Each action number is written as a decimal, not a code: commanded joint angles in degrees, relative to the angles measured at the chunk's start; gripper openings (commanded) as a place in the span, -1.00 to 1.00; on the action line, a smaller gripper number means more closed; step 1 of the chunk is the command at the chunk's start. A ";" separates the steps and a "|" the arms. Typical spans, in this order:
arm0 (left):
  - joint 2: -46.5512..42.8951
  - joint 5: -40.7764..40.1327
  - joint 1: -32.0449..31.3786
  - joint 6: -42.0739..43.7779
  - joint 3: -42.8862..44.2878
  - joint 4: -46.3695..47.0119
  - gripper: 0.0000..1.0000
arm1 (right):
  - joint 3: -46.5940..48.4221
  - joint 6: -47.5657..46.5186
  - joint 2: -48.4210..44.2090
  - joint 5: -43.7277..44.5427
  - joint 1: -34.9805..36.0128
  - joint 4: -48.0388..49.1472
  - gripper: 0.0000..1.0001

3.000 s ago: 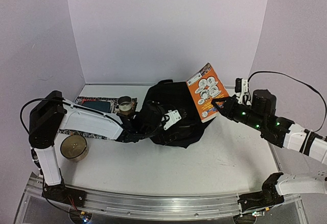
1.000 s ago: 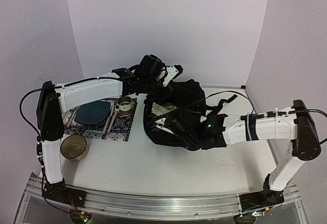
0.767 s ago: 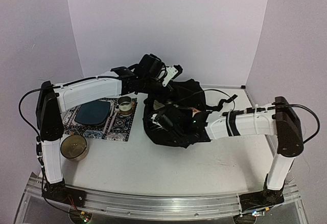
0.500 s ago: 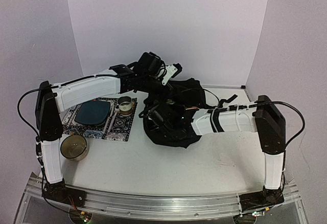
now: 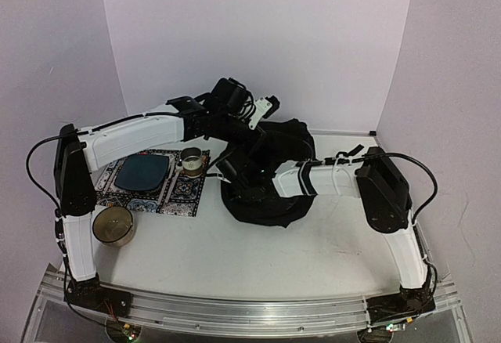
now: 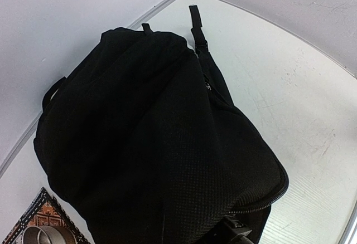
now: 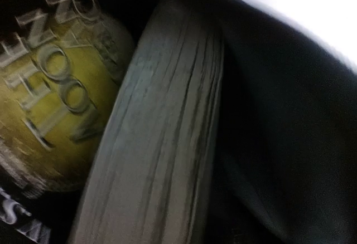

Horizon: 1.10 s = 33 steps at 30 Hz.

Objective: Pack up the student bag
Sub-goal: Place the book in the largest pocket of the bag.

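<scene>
The student bag (image 5: 270, 198) is a large black fabric backpack lying mid-table, its mouth held up toward the back. My left gripper (image 5: 266, 126) is shut on the bag's upper edge; the left wrist view looks down the bag's black outer fabric (image 6: 156, 132) and shows only a tip of black hardware. My right arm (image 5: 321, 178) reaches from the right into the bag, and its gripper is hidden inside. Inside, the right wrist view shows a book's pale page edge (image 7: 162, 144), a dark book cover (image 7: 50, 105) with a yellow patch and lettering, and the bag's lining (image 7: 290, 144). No fingers show there.
A patterned mat (image 5: 184, 196) lies left of the bag with a blue plate (image 5: 142, 172) on it and a small metal cup (image 5: 191, 157) at its far corner. A round metal tin (image 5: 114, 225) stands near the left arm's post. Walls close the back and sides.
The orange book the right gripper held above the bag is no longer in sight. The right arm has pushed leftward, deeper into the bag. The left gripper has raised the bag's top edge.
</scene>
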 commanded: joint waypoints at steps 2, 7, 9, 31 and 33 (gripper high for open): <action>-4.34 2.38 -0.62 -2.26 4.66 4.15 -1.00 | 2.30 6.98 -3.02 -11.12 1.33 -10.49 0.58; -3.87 2.07 -0.08 -2.78 4.59 4.06 -1.00 | 0.84 12.89 -7.12 -20.14 2.72 -14.93 0.67; -3.89 2.17 0.14 -3.06 4.36 4.02 -1.00 | 0.59 14.80 -7.82 -22.36 2.88 -16.59 0.71; -4.74 3.10 0.61 -3.37 1.16 3.85 -1.00 | -4.66 23.43 -14.45 -35.45 3.24 -18.49 0.55; -4.72 3.18 0.70 -3.54 0.53 3.88 -1.00 | -8.46 25.55 -17.44 -38.08 3.85 -18.54 0.60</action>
